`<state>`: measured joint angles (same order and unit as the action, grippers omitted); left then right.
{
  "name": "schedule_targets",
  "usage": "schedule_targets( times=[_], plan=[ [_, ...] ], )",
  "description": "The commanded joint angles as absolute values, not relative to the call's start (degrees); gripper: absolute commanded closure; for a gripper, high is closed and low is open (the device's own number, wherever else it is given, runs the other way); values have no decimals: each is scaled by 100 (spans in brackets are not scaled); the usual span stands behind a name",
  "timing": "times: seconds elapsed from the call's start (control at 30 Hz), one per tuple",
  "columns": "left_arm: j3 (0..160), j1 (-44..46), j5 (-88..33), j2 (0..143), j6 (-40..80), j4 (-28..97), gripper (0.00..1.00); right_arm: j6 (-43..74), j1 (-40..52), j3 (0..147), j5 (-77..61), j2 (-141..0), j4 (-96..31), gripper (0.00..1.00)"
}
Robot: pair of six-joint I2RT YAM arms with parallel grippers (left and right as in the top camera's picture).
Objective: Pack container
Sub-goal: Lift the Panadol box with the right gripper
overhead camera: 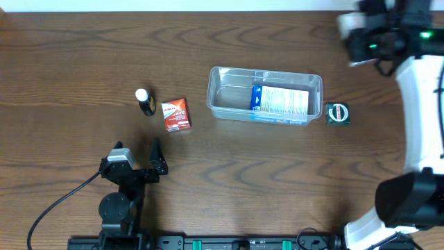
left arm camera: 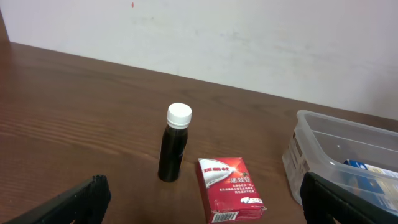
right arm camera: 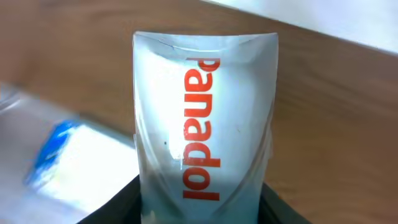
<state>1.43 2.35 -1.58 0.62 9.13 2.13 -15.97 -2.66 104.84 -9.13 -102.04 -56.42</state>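
We see the container (overhead camera: 264,95), a clear rectangular plastic tub with rounded corners and a rim, sitting upright and open on the worktop (overhead camera: 229,167), long axis left-right. A blue-and-white box (overhead camera: 279,101) lies flat inside its right half.

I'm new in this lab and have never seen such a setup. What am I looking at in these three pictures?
Two robot arms work at a wooden table. One picture looks down from above; the other two come from cameras on each wrist. The left gripper is open and empty, facing a small dark bottle and a red carton. The right gripper holds a white Panadol box. A clear plastic container already holds a blue-and-white box. A small dark green item lies beside the container.
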Motion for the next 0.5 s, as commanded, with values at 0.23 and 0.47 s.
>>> schedule_targets(
  times=[0.23, 0.47],
  plan=[
    [23, 233, -150, 38, 860, 399, 2, -3638, 1197, 10451, -1181, -10143, -6783, 55],
    [23, 233, -150, 38, 860, 399, 2, -4265, 1291, 10324, -967, -10197, -6788, 53]
  ],
)
